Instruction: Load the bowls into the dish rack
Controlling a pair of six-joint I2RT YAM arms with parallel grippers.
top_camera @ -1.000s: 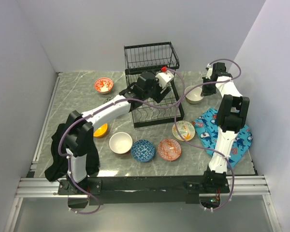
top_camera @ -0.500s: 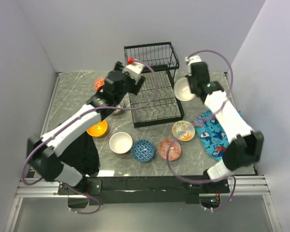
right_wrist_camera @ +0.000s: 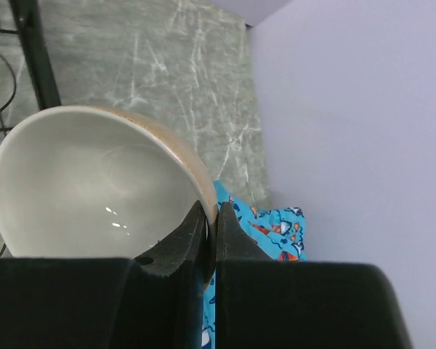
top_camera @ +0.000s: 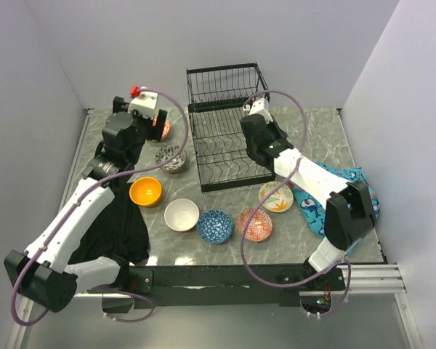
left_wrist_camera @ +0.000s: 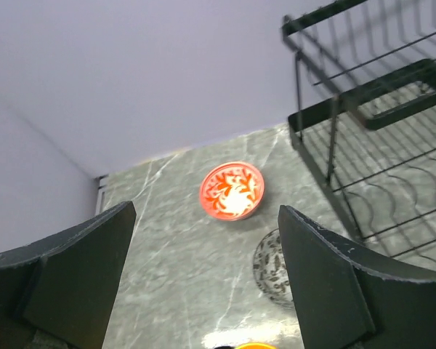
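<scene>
My right gripper (right_wrist_camera: 212,227) is shut on the rim of a beige bowl (right_wrist_camera: 94,182) and holds it off the table. In the top view this gripper (top_camera: 256,145) hangs over the right side of the black wire dish rack (top_camera: 225,73), and the arm hides the bowl. My left gripper (left_wrist_camera: 203,273) is open and empty, above the table left of the rack (left_wrist_camera: 378,131). It also shows in the top view (top_camera: 151,125). A red patterned bowl (left_wrist_camera: 232,190) and a dark speckled bowl (left_wrist_camera: 272,265) lie below it.
On the table in front of the rack lie an orange bowl (top_camera: 145,192), a white bowl (top_camera: 182,215), a blue bowl (top_camera: 215,226), a red bowl (top_camera: 255,225) and a multicolour bowl (top_camera: 275,196). The blue whale-print cloth (top_camera: 334,189) lies at the right. A black cloth (top_camera: 116,225) lies at the left.
My left arm swung left, away from the rack, to above the red bowl. My right arm carried the beige bowl from the table's far right to over the rack.
</scene>
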